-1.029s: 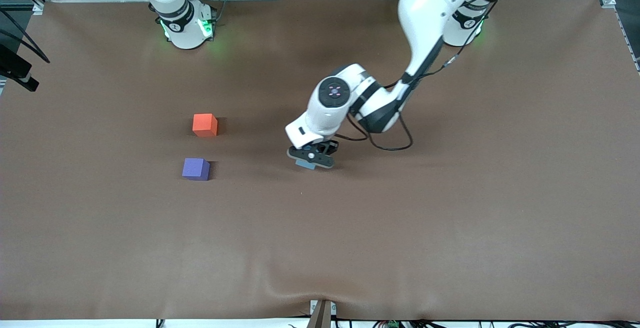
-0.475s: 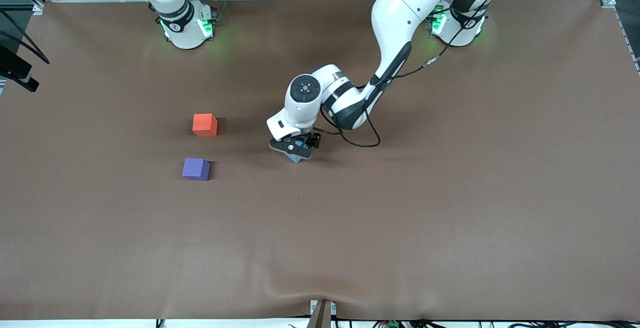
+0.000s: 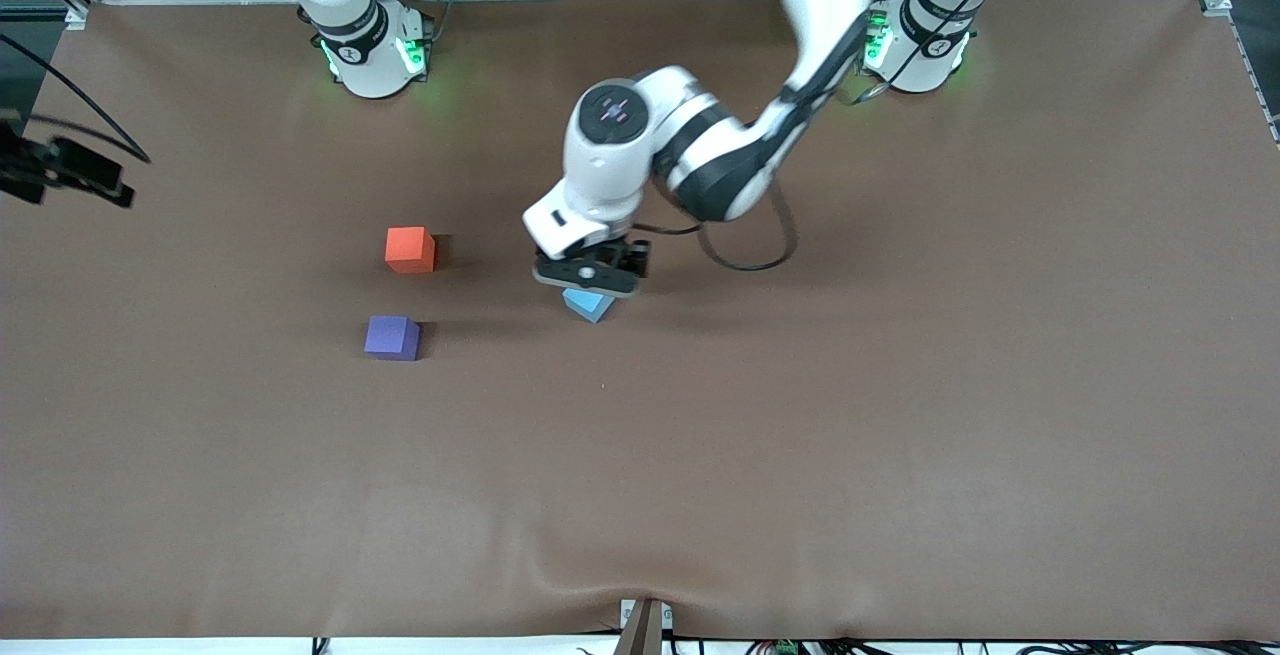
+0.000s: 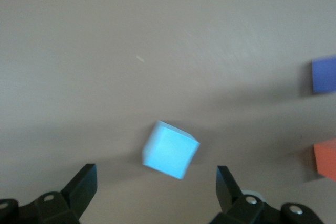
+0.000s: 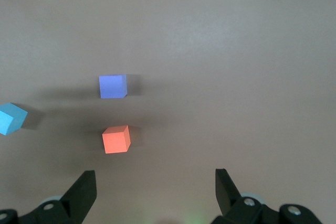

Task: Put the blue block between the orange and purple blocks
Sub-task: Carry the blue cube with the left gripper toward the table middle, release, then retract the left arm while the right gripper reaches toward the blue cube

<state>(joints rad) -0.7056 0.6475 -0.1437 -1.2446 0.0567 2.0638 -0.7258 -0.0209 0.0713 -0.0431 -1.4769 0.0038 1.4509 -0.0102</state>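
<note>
The blue block (image 3: 589,304) lies on the brown table, turned at an angle, toward the left arm's end from the orange block (image 3: 410,249) and the purple block (image 3: 391,337). The purple block is nearer the front camera than the orange one, with a gap between them. My left gripper (image 3: 588,280) hangs over the blue block. In the left wrist view the left gripper (image 4: 156,177) is open and the blue block (image 4: 170,149) sits free below its jaws. My right gripper (image 5: 155,182) is open and empty, high above the table; its view shows the orange block (image 5: 116,139), purple block (image 5: 112,86) and blue block (image 5: 11,118).
The brown table cover (image 3: 800,435) stretches wide around the blocks. My dark right gripper with its cables (image 3: 60,170) shows at the view's edge at the right arm's end. Both arm bases stand along the table's far edge.
The left gripper carried the blue block toward the orange and purple blocks, then opened and rose. The block now lies free on the table.
</note>
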